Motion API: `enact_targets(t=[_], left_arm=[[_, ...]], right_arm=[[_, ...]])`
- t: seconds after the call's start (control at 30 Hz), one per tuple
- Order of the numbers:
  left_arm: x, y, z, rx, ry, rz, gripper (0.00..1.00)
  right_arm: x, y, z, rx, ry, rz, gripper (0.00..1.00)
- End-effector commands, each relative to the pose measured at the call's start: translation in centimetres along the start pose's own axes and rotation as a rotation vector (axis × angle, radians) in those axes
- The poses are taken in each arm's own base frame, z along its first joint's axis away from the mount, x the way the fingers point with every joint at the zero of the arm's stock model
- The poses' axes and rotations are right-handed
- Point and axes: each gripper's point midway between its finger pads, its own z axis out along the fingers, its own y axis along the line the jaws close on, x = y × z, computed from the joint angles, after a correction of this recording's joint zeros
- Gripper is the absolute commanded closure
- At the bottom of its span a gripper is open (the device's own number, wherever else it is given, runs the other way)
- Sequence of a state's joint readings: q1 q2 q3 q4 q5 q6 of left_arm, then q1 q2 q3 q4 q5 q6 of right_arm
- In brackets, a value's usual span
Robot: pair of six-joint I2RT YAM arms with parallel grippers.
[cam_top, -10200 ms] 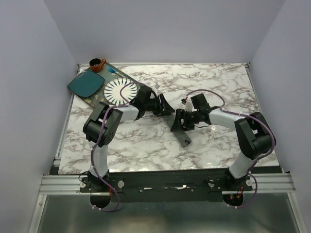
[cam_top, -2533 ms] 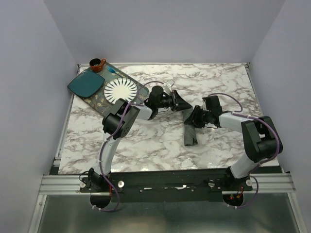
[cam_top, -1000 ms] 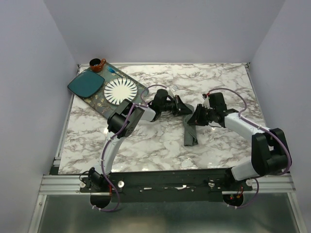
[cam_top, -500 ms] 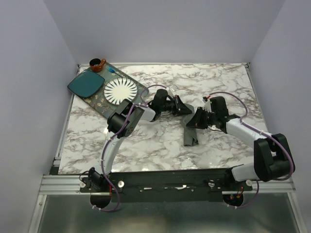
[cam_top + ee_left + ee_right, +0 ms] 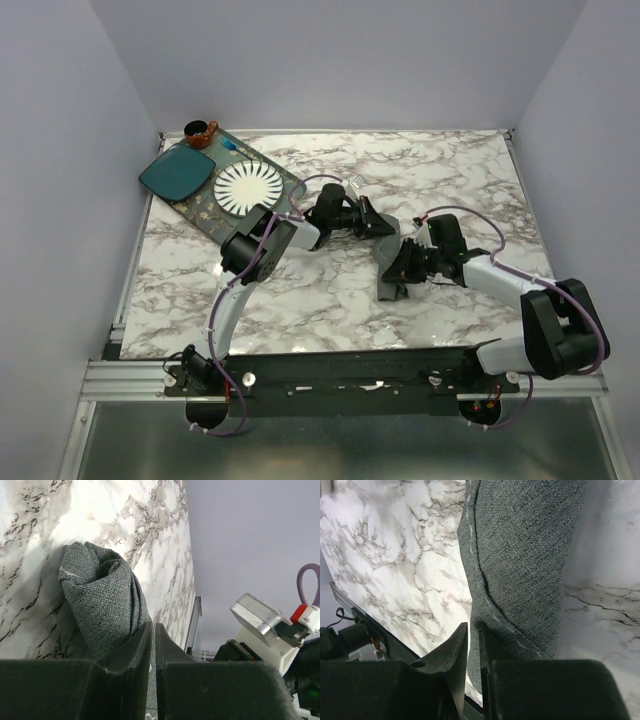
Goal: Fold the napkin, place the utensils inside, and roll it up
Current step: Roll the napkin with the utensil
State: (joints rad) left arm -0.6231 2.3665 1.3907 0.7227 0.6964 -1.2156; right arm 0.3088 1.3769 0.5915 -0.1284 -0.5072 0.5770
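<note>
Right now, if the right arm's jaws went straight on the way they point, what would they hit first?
The napkin: the jaws of the right gripper, nearly shut, sit at its edge and the grey cloth stretches straight ahead. Past it I see only the marble table, though depth is hard to judge.

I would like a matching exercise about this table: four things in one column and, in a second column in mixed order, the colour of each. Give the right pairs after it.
Things:
1. napkin
2. round plate
3. square plate
4. cup

Colours:
a. teal
b. brown
c. dark grey
d. white

Right pairs: 1-c, 2-d, 3-a, 4-b.
</note>
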Motion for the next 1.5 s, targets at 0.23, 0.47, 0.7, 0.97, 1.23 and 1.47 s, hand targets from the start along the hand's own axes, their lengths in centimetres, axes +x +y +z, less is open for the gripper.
enact_targets(t=[0.23,0.47,0.7,0.97,1.23,1.47], left_arm=[[0.1,1.3,-0.5,-0.052,-0.004,-0.016,0.81],[0.2,1.3,-0.5,-0.051,0.001,-0.016,0.81],[0.1,1.0,-0.6,-0.048,0.004,-0.014,0.81],[-0.9,-1.2,-1.0,-0.015,0.002,-0.007,0.61],[-2.8,-3.8,-2.2,0.019,-0.015,0.019,0.50],[-4.0,-6.8,-3.6,0.038,-0.039,0.057,0.48]], right_arm=[[2.1,2.0,-0.7,-0.022,0.033,-0.019,0.77],[4.2,-0.7,0.3,0.048,0.067,0.006,0.77],[3.3,0.8,-0.9,0.023,0.043,-0.010,0.77],[-1.8,3.6,-3.7,0.084,-0.082,-0.093,0.66],[-4.7,1.8,-4.6,0.199,-0.114,-0.098,0.52],[-6.0,1.9,-4.1,0.197,-0.114,-0.098,0.43]])
